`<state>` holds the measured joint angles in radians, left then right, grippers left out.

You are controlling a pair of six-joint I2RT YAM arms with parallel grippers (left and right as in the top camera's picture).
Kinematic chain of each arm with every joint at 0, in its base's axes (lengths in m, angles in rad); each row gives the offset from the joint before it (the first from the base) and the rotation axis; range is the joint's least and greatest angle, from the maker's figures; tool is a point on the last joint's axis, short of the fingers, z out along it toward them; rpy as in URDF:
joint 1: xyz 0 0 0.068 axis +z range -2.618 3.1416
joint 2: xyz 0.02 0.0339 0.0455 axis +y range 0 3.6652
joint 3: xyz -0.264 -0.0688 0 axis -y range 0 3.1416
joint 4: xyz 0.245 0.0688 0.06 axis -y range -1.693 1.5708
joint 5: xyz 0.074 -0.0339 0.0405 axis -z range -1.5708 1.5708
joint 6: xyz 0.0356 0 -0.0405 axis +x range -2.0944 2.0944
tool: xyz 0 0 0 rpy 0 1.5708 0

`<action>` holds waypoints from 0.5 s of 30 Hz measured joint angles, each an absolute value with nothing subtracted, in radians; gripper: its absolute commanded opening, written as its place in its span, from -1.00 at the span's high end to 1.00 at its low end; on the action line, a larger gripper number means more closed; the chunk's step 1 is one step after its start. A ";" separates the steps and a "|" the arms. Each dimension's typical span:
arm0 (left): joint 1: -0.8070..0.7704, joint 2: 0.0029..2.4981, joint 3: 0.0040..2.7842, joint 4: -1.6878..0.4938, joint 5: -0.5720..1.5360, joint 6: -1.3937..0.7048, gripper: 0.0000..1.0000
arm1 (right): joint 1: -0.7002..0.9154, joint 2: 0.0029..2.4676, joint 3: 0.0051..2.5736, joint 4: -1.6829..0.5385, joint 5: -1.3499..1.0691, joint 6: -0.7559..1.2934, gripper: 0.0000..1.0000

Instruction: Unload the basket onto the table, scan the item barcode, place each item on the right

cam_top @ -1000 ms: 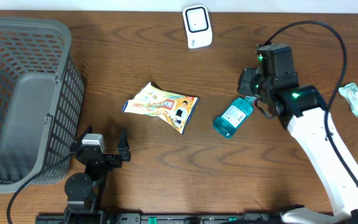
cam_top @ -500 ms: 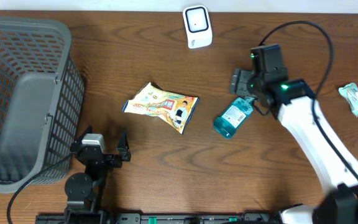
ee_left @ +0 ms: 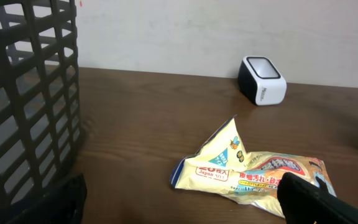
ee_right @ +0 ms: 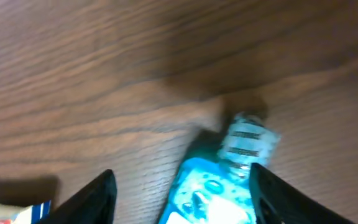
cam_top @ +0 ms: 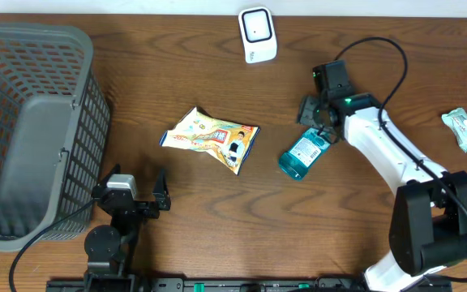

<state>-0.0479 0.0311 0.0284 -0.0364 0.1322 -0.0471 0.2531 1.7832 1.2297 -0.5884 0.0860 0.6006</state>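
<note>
A dark wooden table (cam_top: 217, 81) carries the whole scene. A grey plastic mesh basket (cam_top: 31, 32), the biggest object on it, stands just off the left gripper's (cam_top: 132, 188) left side, its wall filling the left edge of that wrist's view. The white right arm (cam_top: 379, 146) reaches from the near right corner toward the middle of the table. Its right gripper (cam_top: 314, 126) hangs low over the capped end of the bottle, fingers spread, one on each side of the neck. Nothing is clasped, and whether either finger touches the plastic cannot be told from the blurred wrist view. The left gripper sits at the near edge with its fingers wide apart and nothing between them.

A crumpled yellow snack bag (cam_top: 212, 138) lies flat a little ahead of the left gripper and well to the left of the right one. The blue bottle (cam_top: 304, 152) lies on its side directly under the right gripper, its body running back from the fingers toward the near edge. The white barcode scanner (cam_top: 258, 34) stands at the far edge, beyond the right gripper and apart from it. Small wrapped packets (cam_top: 463, 128) lie at the table's right edge, far from both grippers.
</note>
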 measured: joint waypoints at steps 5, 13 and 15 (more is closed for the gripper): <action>-0.048 0.031 0.028 -0.036 0.132 -0.047 -0.96 | 0.234 1.784 1.230 -0.603 0.106 0.675 -0.05; -0.048 0.031 0.028 -0.036 0.132 -0.047 -0.96 | 0.234 1.816 1.230 -0.709 0.163 0.822 0.14; -0.048 0.031 0.028 -0.036 0.132 -0.047 -0.96 | 0.234 1.849 1.230 -0.736 0.200 0.893 0.10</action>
<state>-0.0479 0.0311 0.0284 -0.0364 0.1322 -0.0471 0.2337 1.8492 1.2304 -0.7364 0.2005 0.8932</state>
